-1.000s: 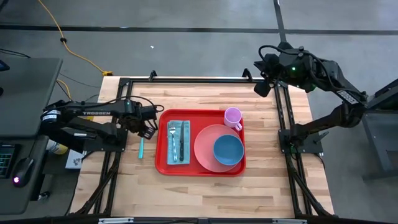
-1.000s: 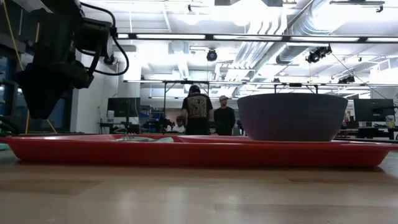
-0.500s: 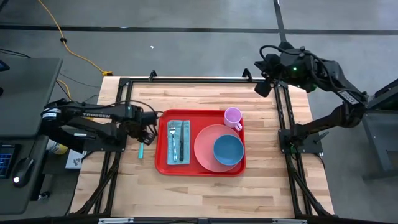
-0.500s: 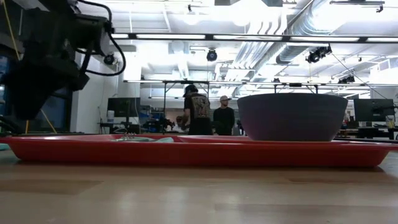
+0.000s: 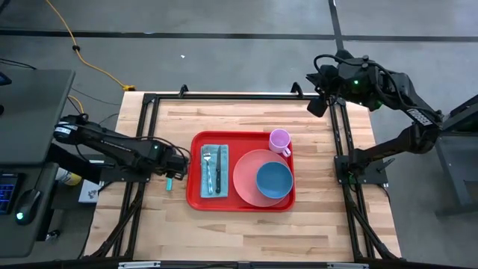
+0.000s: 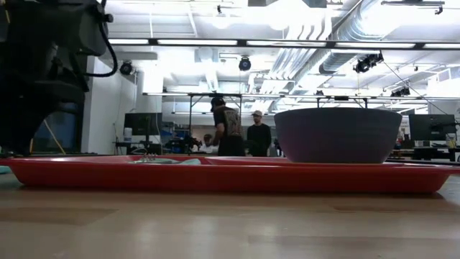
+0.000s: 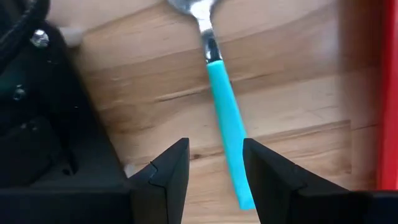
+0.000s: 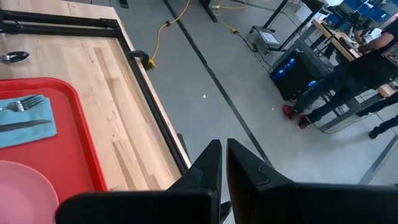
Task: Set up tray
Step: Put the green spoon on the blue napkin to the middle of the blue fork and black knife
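Note:
The red tray lies mid-table. It carries a blue napkin with a fork and a knife, a pink plate with a blue bowl on it, and a pink cup. A spoon with a teal handle lies flat on the wood just left of the tray. My left gripper hangs over it, pointing down and open. In the left wrist view the handle runs between the two fingers, closer to one of them. My right gripper waits, shut, high over the far right corner.
The black frame rails run along the table's left, far and right sides. Bare wood lies between the tray and the near edge. People stand in the room beyond the table in the low view.
My left gripper has swung toward the table's near edge and sunk a little, rolling about its own axis, and now stands over the teal spoon. The gap between its fingers looks unchanged. The spoon and the tray have not moved.

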Robot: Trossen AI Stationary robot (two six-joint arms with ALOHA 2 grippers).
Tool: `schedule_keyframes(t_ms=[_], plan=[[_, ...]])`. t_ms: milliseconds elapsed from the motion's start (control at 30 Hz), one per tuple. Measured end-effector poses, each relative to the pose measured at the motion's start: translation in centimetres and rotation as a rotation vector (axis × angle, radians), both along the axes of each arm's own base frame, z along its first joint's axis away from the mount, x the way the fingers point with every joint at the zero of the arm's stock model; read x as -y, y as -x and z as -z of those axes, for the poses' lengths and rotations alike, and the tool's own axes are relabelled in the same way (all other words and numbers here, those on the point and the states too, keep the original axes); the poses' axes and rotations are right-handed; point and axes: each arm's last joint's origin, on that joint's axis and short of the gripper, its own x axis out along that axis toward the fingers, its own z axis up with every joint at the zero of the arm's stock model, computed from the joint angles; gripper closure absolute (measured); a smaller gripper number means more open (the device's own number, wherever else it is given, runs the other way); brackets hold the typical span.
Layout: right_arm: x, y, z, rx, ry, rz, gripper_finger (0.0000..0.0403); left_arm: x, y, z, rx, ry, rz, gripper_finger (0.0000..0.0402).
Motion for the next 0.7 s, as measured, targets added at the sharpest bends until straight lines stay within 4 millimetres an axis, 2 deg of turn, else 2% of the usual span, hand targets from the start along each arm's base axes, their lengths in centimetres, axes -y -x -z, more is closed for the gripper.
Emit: schedule_keyframes(t_ms=[233, 433, 700], plan=[[-0.1, 0.0, 0.0, 0.004, -0.011, -0.016, 0.0403, 0.3, -1.7, 1.2, 0.040, 0.025, -0.004, 0.0220], [-0.1, -0.1, 0.0, 0.007, -0.025, -0.039, 0.0403, 0.5, -1.6, 2.2, -0.084, 0.065, -0.017, 0.0220], [-0.1, -0.1, 0.1, 0.013, -0.038, -0.049, 0.0403, 0.6, -2.1, 2.4, -0.046, 0.083, -0.014, 0.0220]])
